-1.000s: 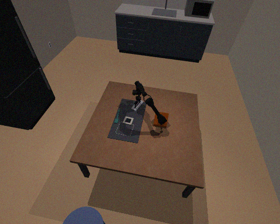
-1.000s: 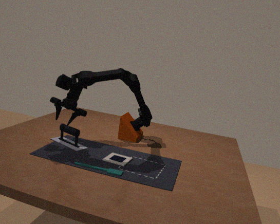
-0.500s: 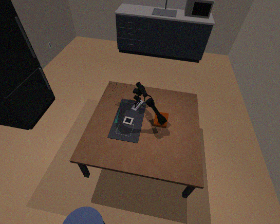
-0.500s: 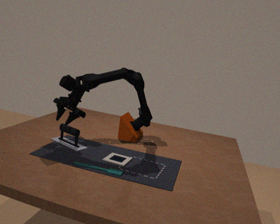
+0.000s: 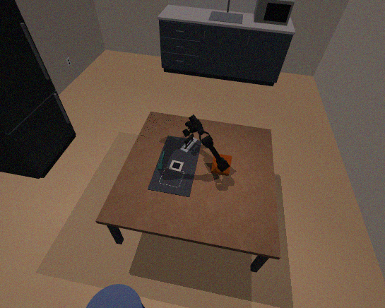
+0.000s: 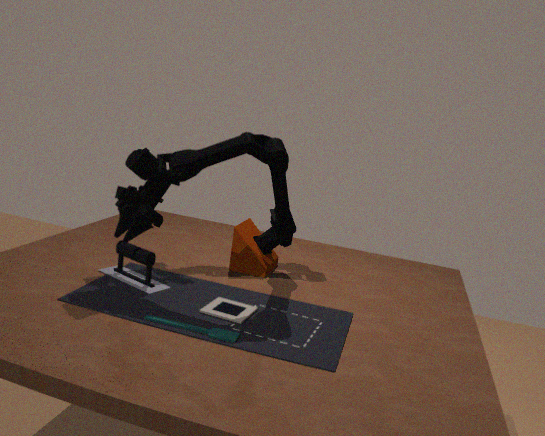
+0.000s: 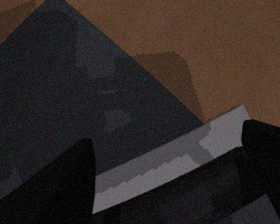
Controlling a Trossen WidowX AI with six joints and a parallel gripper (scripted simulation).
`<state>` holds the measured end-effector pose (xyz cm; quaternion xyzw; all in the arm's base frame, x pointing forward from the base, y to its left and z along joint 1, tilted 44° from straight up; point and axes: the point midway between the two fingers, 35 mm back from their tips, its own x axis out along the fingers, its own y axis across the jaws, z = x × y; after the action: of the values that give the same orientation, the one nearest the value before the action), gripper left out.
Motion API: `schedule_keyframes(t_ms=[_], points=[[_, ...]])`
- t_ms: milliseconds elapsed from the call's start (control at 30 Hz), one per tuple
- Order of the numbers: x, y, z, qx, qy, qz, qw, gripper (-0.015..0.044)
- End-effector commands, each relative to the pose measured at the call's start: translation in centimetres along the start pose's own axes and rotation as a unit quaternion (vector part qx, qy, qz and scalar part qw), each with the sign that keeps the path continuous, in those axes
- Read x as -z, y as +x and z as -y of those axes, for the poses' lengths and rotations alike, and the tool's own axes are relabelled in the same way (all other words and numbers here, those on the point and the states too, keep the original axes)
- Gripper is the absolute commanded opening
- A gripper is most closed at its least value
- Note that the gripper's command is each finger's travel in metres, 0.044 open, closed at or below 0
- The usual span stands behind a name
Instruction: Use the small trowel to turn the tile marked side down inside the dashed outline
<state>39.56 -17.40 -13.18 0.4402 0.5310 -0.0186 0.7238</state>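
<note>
Fingers of the end effector (image 6: pixel 128 235) stand apart just above the dark handle of the trowel (image 6: pixel 134 267), gripping nothing. In the wrist view this handle shows between them, with a pale blade strip beside it. The tile (image 6: pixel 228 309) lies marked side up on the mat (image 6: pixel 327 350), beside the dashed outline (image 6: pixel 312 327).

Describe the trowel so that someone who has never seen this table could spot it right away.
On the brown table lies a dark mat; look at the end farthest from the dashed outline. There sits the trowel, right under the gripper: a flat pale-grey plate with a black bar handle raised on posts. Its neighbours lie flat: a thin green tool and a white-framed square tile.
</note>
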Motion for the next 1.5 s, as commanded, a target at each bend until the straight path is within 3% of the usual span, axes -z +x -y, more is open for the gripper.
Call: schedule_keyframes(t_ms=[0, 500, 1233, 1467], points=[[0.5, -0.2, 0.1, -0.012, 0.077, 0.018, 0.997, 0.0300], [2.3, -1.2, -0.3, -0.051, 0.264, 0.055, 0.962, 0.0300], [7.3, -1.6, -1.7, -0.133, 0.577, 0.035, 0.805, 0.0300], [7.5, -1.6, -1.8, -0.135, 0.585, 0.034, 0.799, 0.0300]])
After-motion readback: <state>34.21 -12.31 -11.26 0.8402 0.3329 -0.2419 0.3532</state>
